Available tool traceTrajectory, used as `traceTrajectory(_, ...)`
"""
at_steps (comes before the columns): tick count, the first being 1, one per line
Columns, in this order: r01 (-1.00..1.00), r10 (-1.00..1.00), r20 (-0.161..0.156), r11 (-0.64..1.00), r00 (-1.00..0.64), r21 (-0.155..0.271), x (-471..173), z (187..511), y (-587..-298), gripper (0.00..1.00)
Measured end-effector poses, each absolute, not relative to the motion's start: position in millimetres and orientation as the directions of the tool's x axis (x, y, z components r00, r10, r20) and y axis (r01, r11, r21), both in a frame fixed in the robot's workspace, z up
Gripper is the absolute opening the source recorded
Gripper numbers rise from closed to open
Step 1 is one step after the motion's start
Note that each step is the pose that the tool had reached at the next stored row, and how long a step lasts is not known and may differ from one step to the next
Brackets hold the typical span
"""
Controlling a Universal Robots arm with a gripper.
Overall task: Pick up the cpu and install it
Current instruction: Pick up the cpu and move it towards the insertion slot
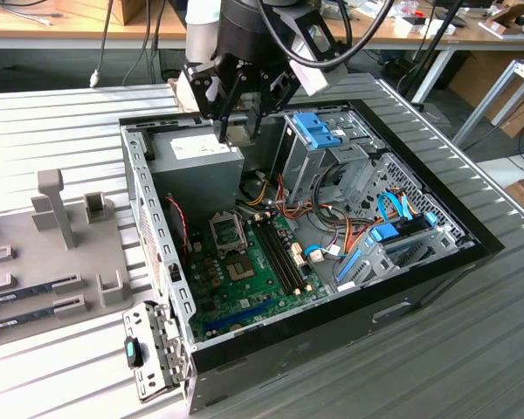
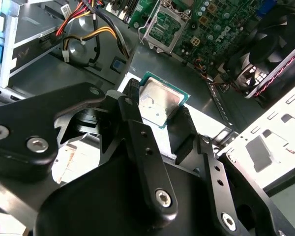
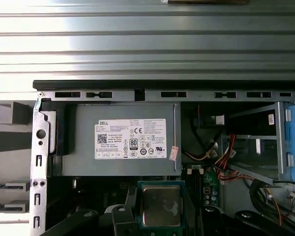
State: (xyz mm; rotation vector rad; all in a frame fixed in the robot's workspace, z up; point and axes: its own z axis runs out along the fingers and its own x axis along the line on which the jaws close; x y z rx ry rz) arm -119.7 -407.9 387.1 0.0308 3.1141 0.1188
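The cpu [image 2: 163, 104] is a small square chip with a silver top and a green rim. My gripper [image 2: 159, 102] is shut on it, one black finger on each side. In the first wrist view the cpu [image 3: 161, 204] hangs in my gripper [image 3: 161, 209] just in front of the grey power supply [image 3: 120, 137]. In the exterior view my gripper [image 1: 237, 133] hovers over the back of the open computer case [image 1: 157, 227], above the power supply. The empty metal-framed socket [image 1: 225, 229] sits lower on the green motherboard, and the second wrist view shows the socket [image 2: 164, 27] beyond the chip.
A blue-handled drive cage [image 1: 319, 131] stands close to the gripper on the exterior view's right. Orange, red and blue cables [image 1: 349, 236] cross the case. Memory slots [image 1: 284, 253] run beside the socket. A black fan [image 2: 280, 39] sits near the board. A grey fixture tray [image 1: 61, 227] lies outside the case.
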Motion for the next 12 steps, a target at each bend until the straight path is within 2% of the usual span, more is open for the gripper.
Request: traceTrajectory(12,0.019,0.021,-0.024,0.997,-0.999,0.076,-119.6,386.9,-415.9,0.47)
